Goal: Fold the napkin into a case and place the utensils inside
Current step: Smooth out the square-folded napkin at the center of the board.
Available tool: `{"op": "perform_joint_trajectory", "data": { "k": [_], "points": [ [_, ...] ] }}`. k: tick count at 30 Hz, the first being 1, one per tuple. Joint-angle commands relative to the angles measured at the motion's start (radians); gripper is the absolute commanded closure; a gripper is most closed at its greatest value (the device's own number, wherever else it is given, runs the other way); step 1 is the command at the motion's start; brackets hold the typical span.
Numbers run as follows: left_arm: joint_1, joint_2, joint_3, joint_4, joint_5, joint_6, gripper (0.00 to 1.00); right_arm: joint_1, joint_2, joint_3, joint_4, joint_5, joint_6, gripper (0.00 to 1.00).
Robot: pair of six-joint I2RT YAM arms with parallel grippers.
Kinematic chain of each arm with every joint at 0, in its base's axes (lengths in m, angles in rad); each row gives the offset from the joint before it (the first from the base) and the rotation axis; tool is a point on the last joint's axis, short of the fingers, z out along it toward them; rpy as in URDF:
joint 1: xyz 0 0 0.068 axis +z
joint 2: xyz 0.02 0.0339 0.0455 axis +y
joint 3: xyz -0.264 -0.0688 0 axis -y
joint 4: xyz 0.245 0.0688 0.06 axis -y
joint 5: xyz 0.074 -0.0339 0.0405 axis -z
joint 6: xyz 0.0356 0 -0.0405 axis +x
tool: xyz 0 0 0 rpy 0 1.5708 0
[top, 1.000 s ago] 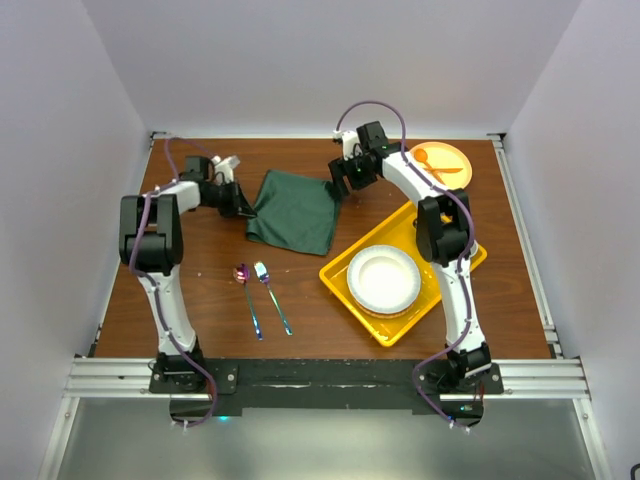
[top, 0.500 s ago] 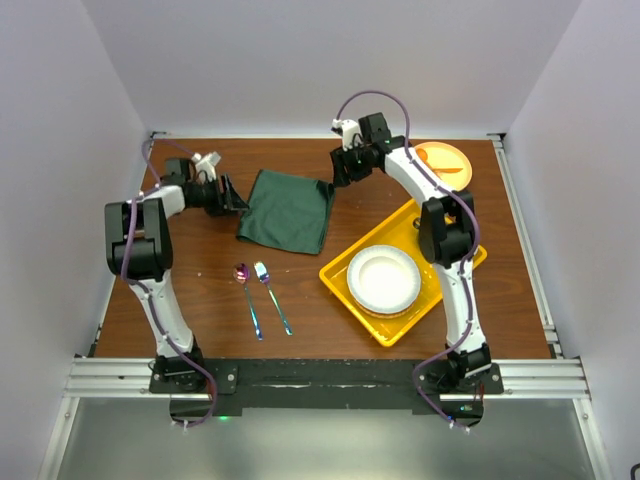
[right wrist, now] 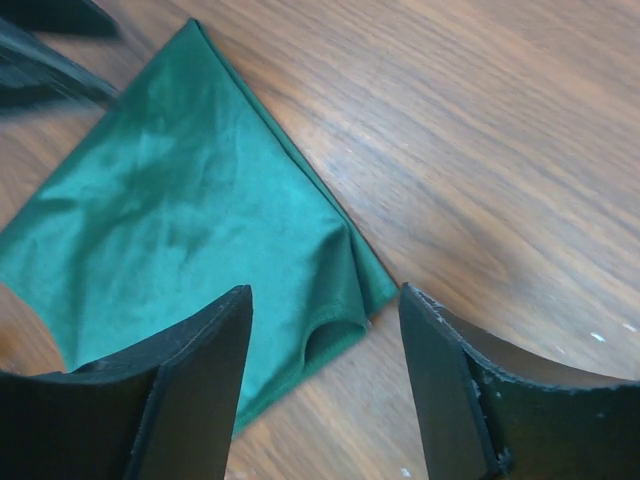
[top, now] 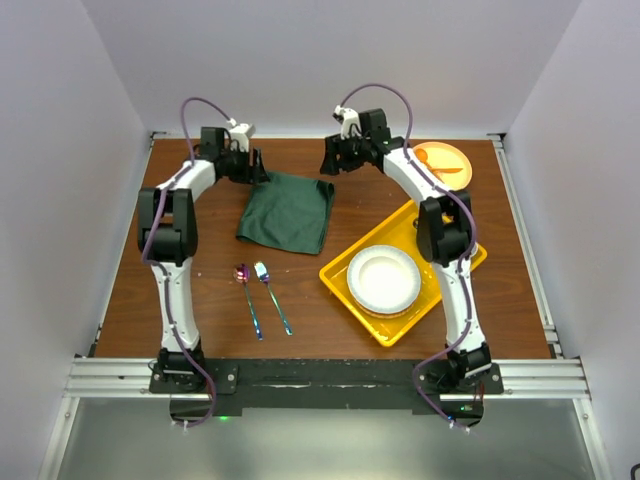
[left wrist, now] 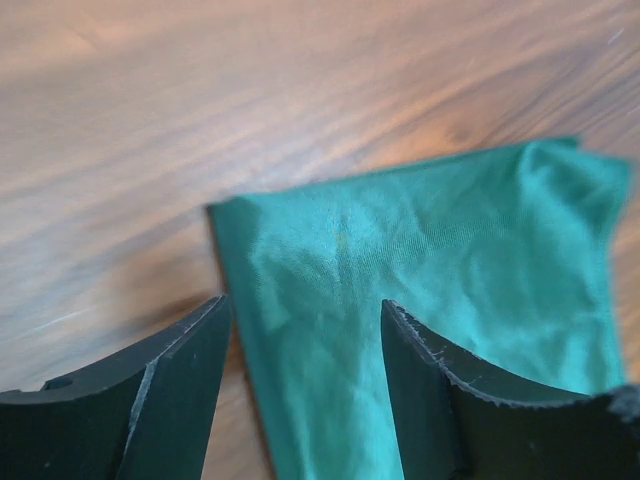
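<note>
Both grippers stand released with nothing held: the left gripper [left wrist: 300, 312] has its jaws spread over the napkin [top: 290, 212] corner farthest from the yellow tray [top: 335, 272], and the right gripper [right wrist: 325, 300] has its jaws spread over the far corner that lies nearer the tray, where the cloth shows a small doubled-over loop. The napkin lies flat on the wooden table [top: 200, 290] just left of the tray, a broad rough square and not yet a narrow case, so the work looks to be at the folding step. The next move likely calls for both grippers to come down, pinch all layers at those two corners together, and carry the far edge over evenly so the fold stays square. The iridescent spoon [top: 247, 298] and fork [top: 274, 302] lie side by side on the table left of the tray's near corner, apart from the cloth. Inside the tray sits a white plate [top: 383, 278], empty. Beyond the tray's far end, an orange plate [top: 456, 152] holds an orange spoon and fork [top: 436, 165].
</note>
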Motion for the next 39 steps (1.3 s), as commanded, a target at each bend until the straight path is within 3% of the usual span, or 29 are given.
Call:
{"op": "perform_joint_trajectory", "data": {
  "k": [1,8,13,17,21,22,25,31,39],
  "points": [
    [-0.032,0.044,0.05,-0.014,-0.093,0.056,0.35,0.009,0.049,0.034,0.075,-0.064,0.095,0.34],
    [-0.034,0.07,0.076,-0.043,-0.127,0.066,0.38,0.021,0.096,0.039,0.069,-0.038,0.076,0.39],
    [-0.031,0.047,0.049,-0.011,-0.089,0.076,0.43,0.024,0.116,0.036,0.063,-0.021,0.045,0.61],
    [-0.029,0.007,0.03,0.065,-0.04,0.196,0.44,0.024,0.107,0.024,0.081,-0.044,0.031,0.75],
    [-0.024,0.006,0.078,0.055,0.123,0.465,0.39,0.028,0.098,0.017,0.092,-0.075,0.016,0.77],
    [-0.026,0.019,0.113,0.031,0.144,0.59,0.38,0.027,0.096,0.019,0.095,-0.079,0.016,0.76],
    [-0.029,0.058,0.198,-0.071,0.201,0.753,0.33,0.03,0.092,0.019,0.104,-0.093,0.023,0.64],
    [-0.063,0.107,0.269,-0.187,0.201,0.997,0.36,0.03,0.084,-0.001,0.137,-0.101,0.06,0.65],
    [-0.104,0.167,0.309,-0.247,0.16,1.129,0.49,0.03,0.101,0.001,0.137,-0.101,0.085,0.67]
  ]
}}
